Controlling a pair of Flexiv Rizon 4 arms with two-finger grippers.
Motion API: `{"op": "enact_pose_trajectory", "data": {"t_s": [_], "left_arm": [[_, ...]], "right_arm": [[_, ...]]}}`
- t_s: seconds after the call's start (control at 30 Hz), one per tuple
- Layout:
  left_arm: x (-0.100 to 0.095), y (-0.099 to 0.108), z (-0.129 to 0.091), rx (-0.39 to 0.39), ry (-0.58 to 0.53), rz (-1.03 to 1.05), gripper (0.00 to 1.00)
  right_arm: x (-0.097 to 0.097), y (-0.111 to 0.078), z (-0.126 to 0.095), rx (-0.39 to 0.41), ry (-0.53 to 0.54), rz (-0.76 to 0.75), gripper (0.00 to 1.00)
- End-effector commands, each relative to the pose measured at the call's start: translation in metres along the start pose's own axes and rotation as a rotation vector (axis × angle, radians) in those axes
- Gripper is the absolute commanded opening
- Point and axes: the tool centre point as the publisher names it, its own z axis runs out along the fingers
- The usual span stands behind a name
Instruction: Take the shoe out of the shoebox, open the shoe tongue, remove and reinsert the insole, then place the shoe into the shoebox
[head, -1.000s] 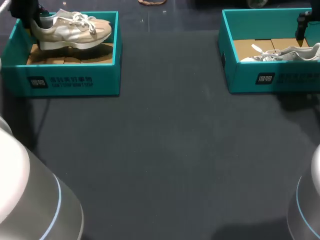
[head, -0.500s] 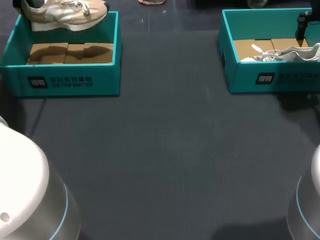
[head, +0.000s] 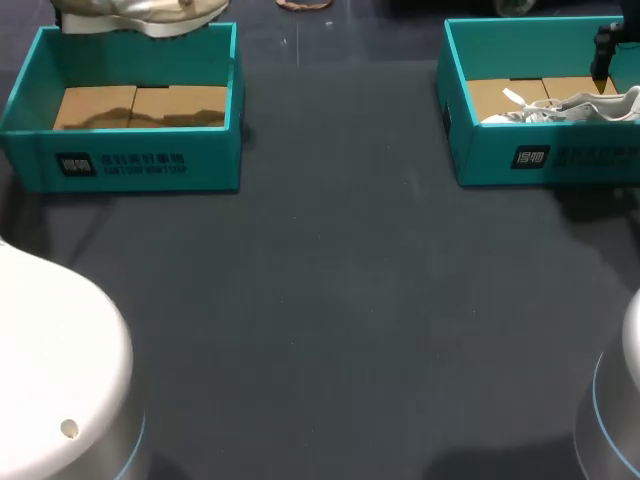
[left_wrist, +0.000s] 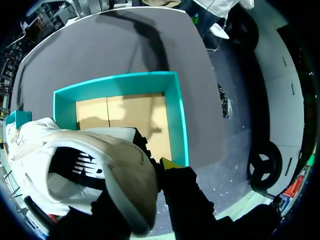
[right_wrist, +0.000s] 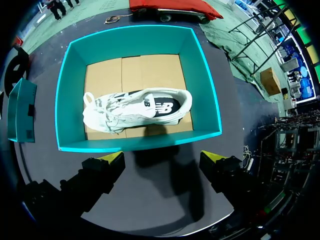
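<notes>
A beige shoe (head: 140, 14) hangs above the far wall of the left teal shoebox (head: 130, 160), whose cardboard floor lies bare. In the left wrist view my left gripper (left_wrist: 156, 169) is shut on the heel collar of the beige shoe (left_wrist: 75, 165), one yellow fingertip (left_wrist: 170, 163) showing outside the heel, with the left shoebox (left_wrist: 178, 120) well below. A white shoe (head: 565, 106) stands upright on its sole in the right teal shoebox (head: 540, 158). My right gripper (right_wrist: 164, 160) hovers open over the near wall of the right shoebox (right_wrist: 140, 143), above the white shoe (right_wrist: 135, 110) and holding nothing.
Dark grey table (head: 340, 320) spreads between and in front of the two boxes. My arms' white bases sit at the near left (head: 50, 380) and near right (head: 615, 400) corners. Bare table lies beside the right shoebox.
My left gripper has lifted the beige shoe up out of the left shoebox, which now holds nothing. The right arm and white shoe have not moved.
</notes>
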Motion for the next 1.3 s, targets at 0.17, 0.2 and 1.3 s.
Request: {"op": "enact_pose_trajectory", "data": {"t_s": [0.17,0.2,1.3], "left_arm": [[-0.050,-0.116,-0.029,-0.164,0.037,0.038,0.00],[-0.057,-0.125,-0.029,-0.165,0.038,0.039,0.00],[-0.242,-0.307,0.032,-0.149,0.102,0.078,0.00]], "right_arm": [[0.000,0.000,0.000,-0.001,0.000,0.000,1.00],[0.000,0.000,0.000,-0.001,0.000,0.000,1.00],[0.000,0.000,0.000,-0.001,0.000,0.000,1.00]]}}
